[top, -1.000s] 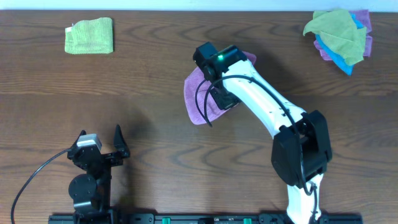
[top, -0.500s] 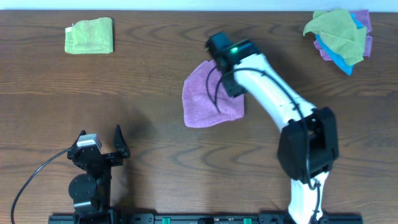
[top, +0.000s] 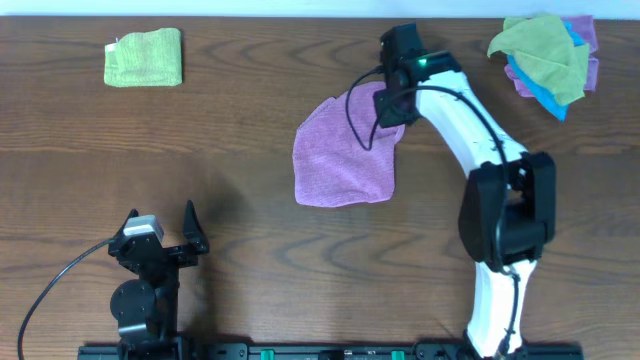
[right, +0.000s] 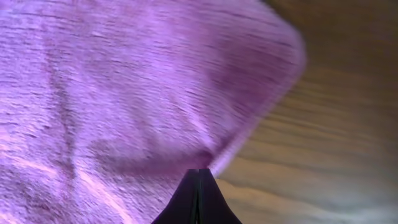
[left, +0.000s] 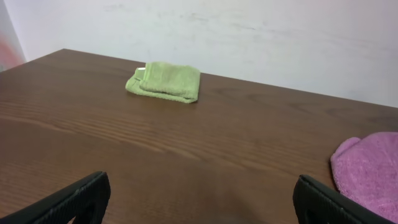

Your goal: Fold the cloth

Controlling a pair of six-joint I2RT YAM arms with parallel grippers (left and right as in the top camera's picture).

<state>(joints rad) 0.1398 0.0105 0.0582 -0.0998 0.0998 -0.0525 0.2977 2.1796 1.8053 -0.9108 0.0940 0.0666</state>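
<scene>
The lilac cloth (top: 340, 155) lies mostly spread on the table's middle, its far right corner lifted. My right gripper (top: 392, 103) is shut on that corner's edge; in the right wrist view the cloth (right: 124, 93) stretches away from the closed fingertips (right: 199, 177). The cloth's edge also shows at the right of the left wrist view (left: 370, 168). My left gripper (top: 160, 245) rests open and empty near the front left edge, far from the cloth; its fingers frame bare table in the left wrist view (left: 199, 199).
A folded yellow-green cloth (top: 144, 57) lies at the far left, also in the left wrist view (left: 165, 81). A heap of green, blue and purple cloths (top: 545, 55) sits at the far right corner.
My right gripper has moved right and toward the far edge, pulling the cloth's corner with it, so the bunched cloth has opened out flatter.
</scene>
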